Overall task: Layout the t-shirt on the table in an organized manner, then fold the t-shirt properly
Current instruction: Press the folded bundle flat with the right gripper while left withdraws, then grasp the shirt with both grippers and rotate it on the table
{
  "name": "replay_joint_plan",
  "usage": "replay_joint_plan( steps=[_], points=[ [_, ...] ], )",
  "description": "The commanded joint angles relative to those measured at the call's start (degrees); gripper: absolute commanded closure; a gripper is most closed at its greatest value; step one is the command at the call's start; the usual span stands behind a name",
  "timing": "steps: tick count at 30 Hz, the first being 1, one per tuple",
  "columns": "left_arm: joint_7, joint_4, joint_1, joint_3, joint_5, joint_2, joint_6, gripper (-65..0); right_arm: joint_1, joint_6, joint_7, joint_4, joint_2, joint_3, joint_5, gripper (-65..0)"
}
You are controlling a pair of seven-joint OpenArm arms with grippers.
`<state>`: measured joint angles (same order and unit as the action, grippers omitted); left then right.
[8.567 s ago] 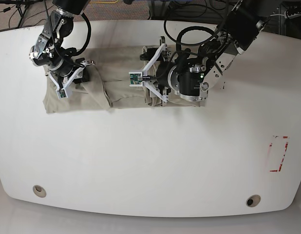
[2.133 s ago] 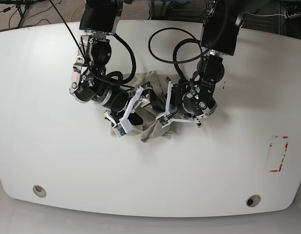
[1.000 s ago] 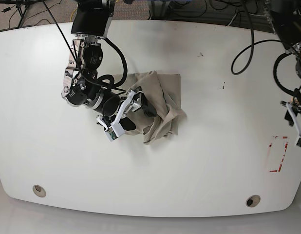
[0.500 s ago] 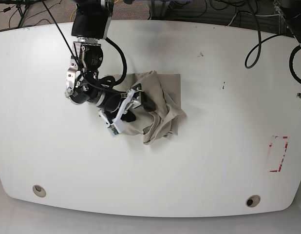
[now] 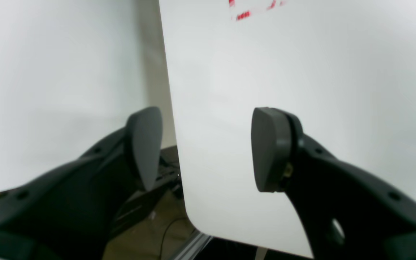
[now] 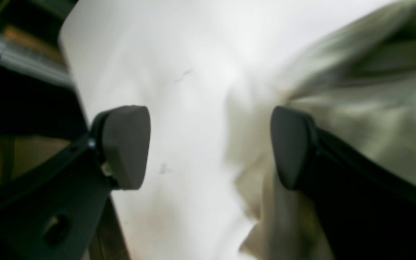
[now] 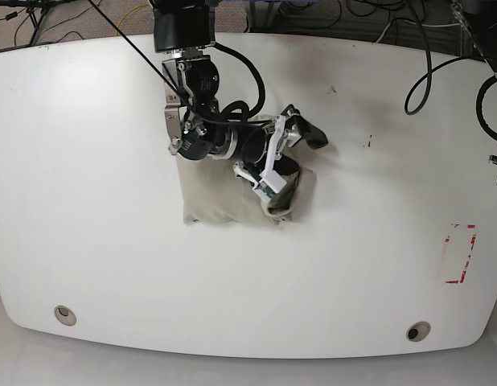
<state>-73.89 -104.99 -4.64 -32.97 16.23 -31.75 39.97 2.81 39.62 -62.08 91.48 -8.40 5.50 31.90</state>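
Folding station: beige shirt bunched at table centre, both grippers parted

Lying on the large white smooth tabletop point(image 7: 112, 265) is the plain beige short-sleeved t-shirt of thin soft fabric point(image 7: 220, 193), gathered into a compact, roughly rectangular bundle a little left of centre and toward the far half of the surface. Its left portion lies fairly flat; its right end is rolled and creased into a thick fold.

The right gripper point(image 7: 290, 150), carried by the black arm that descends from the far edge in the base view, sits over the right end of the bundle. Its dark fingers point(image 6: 126, 144) stand wide apart in the right wrist view, with bare white surface and the shirt's edge between them; nothing is clamped. That view is blurred, so whether a finger touches the cloth cannot be told.

The left gripper point(image 5: 208, 148) is seen in its own wrist view only, with just cables and a sliver of the arm showing at the right border of the base view. Its two dark rounded pads point(image 5: 271, 148) are spread wide and hold nothing. It hangs over the table's curved edge, with floor visible beyond.

A red-tape rectangle mark point(image 7: 460, 253) lies near the right edge, well apart from the shirt. Two round grey grommet holes point(image 7: 65, 314) sit at the near corners. Small dark specks point(image 7: 367, 143) mark the surface to the right of the shirt.
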Motion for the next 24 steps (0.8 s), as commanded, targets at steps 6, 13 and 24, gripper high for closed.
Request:
replay_joint_plan(
  steps=[6, 13, 24],
  points=[
    [0.52, -0.81, -0.94, -1.8, -0.54, -1.44, 0.03, -36.7, 1.72, 0.38, 0.94, 9.57, -0.6, 6.59, 1.29, -48.8],
    [0.44, -0.81, -0.85, -1.8, -0.45, -1.44, 0.03, -36.7, 5.24, 0.38, 0.94, 8.61, 0.45, 0.44, 1.2, -48.8],
    [0.35, -3.36, 1.26, -1.27, -0.18, 4.36, 0.03, -36.7, 4.97, 0.38, 1.12, 8.52, 7.48, -4.75, 1.29, -48.8]
  ],
)
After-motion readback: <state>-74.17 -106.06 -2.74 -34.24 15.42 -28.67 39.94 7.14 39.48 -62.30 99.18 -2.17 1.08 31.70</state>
